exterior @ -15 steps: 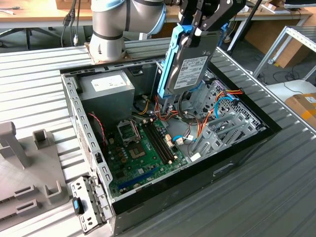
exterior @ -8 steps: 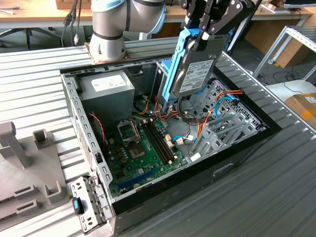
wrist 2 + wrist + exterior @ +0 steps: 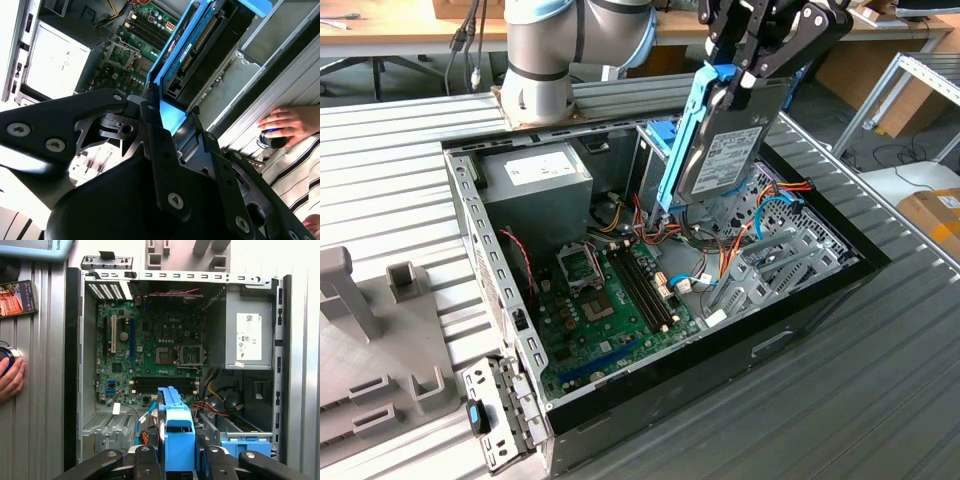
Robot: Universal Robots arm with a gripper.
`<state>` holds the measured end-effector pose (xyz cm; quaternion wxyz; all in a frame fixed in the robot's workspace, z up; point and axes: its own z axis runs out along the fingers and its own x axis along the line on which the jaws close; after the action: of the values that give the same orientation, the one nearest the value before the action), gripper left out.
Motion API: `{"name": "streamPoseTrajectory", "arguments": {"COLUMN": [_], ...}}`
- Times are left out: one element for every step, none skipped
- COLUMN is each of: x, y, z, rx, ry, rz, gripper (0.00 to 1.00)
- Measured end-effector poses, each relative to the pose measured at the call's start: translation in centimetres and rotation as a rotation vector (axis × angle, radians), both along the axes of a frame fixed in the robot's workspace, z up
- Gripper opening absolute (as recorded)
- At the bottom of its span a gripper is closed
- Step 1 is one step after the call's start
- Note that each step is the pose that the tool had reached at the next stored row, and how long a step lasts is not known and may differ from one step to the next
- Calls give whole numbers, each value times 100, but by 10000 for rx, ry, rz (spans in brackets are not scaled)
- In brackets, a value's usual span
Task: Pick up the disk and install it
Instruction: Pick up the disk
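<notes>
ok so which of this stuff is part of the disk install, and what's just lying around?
Job: gripper, shut on the disk; open computer case below it.
Lying about: phone beside the case; grey fixture at the exterior view's left.

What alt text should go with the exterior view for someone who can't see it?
The arm's black gripper holds a flat silver-grey metal disk with blue plastic rails on end, fingers shut on its top, over an open black computer case lying on a ribbed grey metal table. Inside the case are a green motherboard and a grey power-supply box.
</notes>
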<state>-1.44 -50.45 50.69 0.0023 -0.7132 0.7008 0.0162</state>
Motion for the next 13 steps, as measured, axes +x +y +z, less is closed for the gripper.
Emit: {"name": "streamPoseTrajectory", "arguments": {"x": [1, 1, 1, 1, 1, 2, 4, 12, 26, 61, 84, 104, 136], "y": [-4, -4, -4, -4, -4, -4, -4, -5, -5, -4, -4, -3, -2], "z": [0, 0, 0, 0, 0, 0, 0, 0, 0, 0, 0, 0, 0], "rx": [0, 0, -1, 0, 0, 0, -1, 0, -1, -1, -1, 0, -1], "ry": [0, 0, 0, 0, 0, 0, 0, 0, 0, 1, 0, 0, 0], "rz": [0, -1, 0, 0, 0, 1, 0, 1, 0, 0, 1, 0, 0], "gripper": [36, 36, 36, 36, 36, 36, 36, 36, 36, 36, 36, 36, 36]}}
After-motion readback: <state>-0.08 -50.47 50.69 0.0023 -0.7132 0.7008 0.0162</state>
